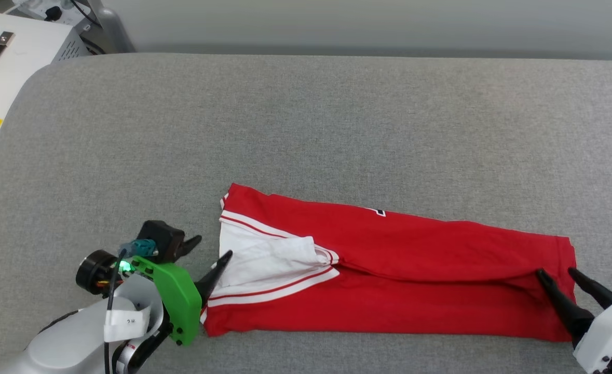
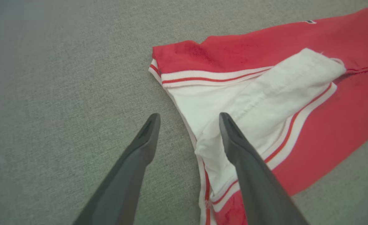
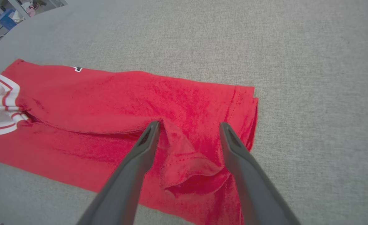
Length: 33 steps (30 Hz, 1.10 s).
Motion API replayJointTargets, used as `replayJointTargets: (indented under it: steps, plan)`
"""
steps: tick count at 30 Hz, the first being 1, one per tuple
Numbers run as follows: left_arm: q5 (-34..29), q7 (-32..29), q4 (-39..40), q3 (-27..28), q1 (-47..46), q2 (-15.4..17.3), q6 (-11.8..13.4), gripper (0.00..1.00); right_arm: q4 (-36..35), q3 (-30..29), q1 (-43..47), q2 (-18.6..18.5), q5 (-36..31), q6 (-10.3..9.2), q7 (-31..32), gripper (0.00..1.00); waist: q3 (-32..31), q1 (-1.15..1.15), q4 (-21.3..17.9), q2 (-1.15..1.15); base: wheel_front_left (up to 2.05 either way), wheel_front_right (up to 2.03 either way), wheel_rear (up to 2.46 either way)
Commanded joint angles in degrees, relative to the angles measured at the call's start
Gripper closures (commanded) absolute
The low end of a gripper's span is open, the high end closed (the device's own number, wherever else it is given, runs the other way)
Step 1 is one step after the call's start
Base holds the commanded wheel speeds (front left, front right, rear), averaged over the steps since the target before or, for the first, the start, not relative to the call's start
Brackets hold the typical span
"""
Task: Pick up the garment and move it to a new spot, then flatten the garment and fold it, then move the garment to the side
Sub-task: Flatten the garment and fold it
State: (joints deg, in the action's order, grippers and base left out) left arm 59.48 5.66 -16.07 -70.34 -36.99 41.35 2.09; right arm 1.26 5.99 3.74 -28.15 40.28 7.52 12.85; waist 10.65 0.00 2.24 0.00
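Folds matter here: the red thin-fabric sports jersey with white sleeves and striped trim (image 1: 415,249) lies near the front edge of the grey cloth-covered worktop (image 1: 306,114), already doubled lengthwise into a long, narrow strip. The left claw (image 1: 214,245) stands open and empty at the collar end, with one finger over the loose white sleeve (image 1: 264,257) and the other over bare worktop. The right claw (image 1: 555,271) is also open and empty. It straddles a raised pucker in the red hem (image 3: 187,162) at the far end.

The step in hand looks like a crosswise fold, and it probably goes best if the strip is tidied first. The sleeve bulges open and the hem is rucked, so both want pressing flat. Each claw should then bite low and deep enough to take every layer, because catching only the top one would likely peel the strip apart. Carrying one end over the other slowly, with the long edges kept in line, should stop the thin fabric from skewing.
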Motion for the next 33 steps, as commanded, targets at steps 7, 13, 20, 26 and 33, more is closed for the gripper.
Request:
replayJointTargets:
  steps: [7,13,20,26,33]
  plan:
    - [-2.13,8.63,2.44,6.43,3.56,0.28,8.83,0.0,-3.6,-5.52,0.65,-3.04,5.4,-0.03,2.65,0.0,-2.51,0.0,0.74,0.0,0.0,0.0,0.0]
    - [-12.05,9.31,7.2,21.37,9.43,-2.47,16.23,0.0,1.33,-8.32,0.06,-5.97,15.23,-0.03,15.73,0.0,-1.76,0.0,1.93,0.0,0.0,0.0,0.0]
    - [-23.78,9.32,10.79,35.41,17.43,-8.14,18.81,0.0,7.45,-7.12,-3.48,-5.09,16.88,-0.03,19.8,0.0,0.04,0.0,3.14,0.0,0.0,0.0,0.0]
    - [-32.47,9.33,12.1,44.4,23.25,-14.45,17.8,0.0,12.27,-4.4,-6.27,-3.7,16.52,-0.03,19.42,0.0,1.34,0.0,4.59,0.0,0.0,0.0,0.0]
    - [-41.23,9.33,12.39,50.8,28.31,-21.63,15.55,0.0,15.94,-0.44,-7.85,-2.35,17.23,-0.03,18.74,0.0,1.7,0.0,5.75,0.0,0.0,0.0,0.0]
